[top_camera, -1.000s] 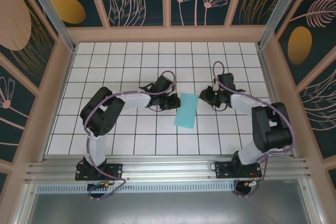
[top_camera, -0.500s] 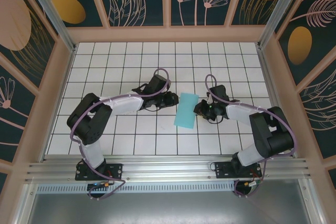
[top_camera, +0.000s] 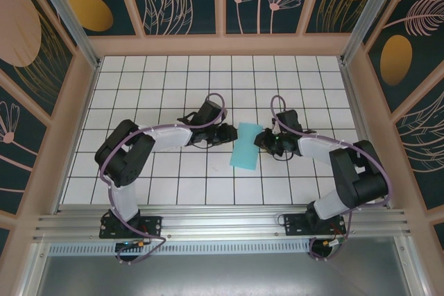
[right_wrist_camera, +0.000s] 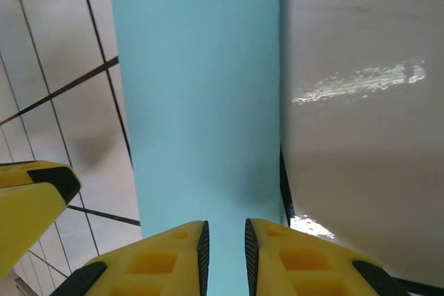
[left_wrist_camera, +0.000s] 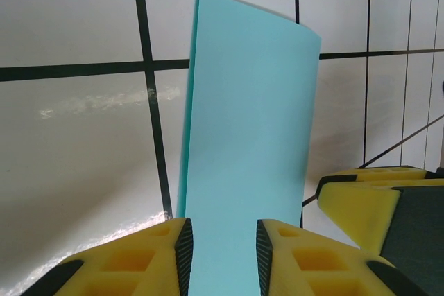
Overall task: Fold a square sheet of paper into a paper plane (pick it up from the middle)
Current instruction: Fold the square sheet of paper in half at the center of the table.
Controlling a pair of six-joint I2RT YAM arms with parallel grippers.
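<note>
The square sheet of paper lies flat on the tiled table as a narrow light teal rectangle, apparently folded in half. No paper plane is in view. My left gripper sits low at the sheet's upper left edge. In the left wrist view its yellow jaws stand open with the paper running flat between them. My right gripper is at the sheet's upper right edge. Its jaws are narrowly open over the paper, with a clear gap.
The white grid table is walled by wooden panels on three sides, with the aluminium rail at the near edge. A yellow finger of the other gripper shows in each wrist view.
The right gripper has closed in on the paper's upper end from the right side and dropped lower. The left jaws have opened wider. The paper has not moved.
</note>
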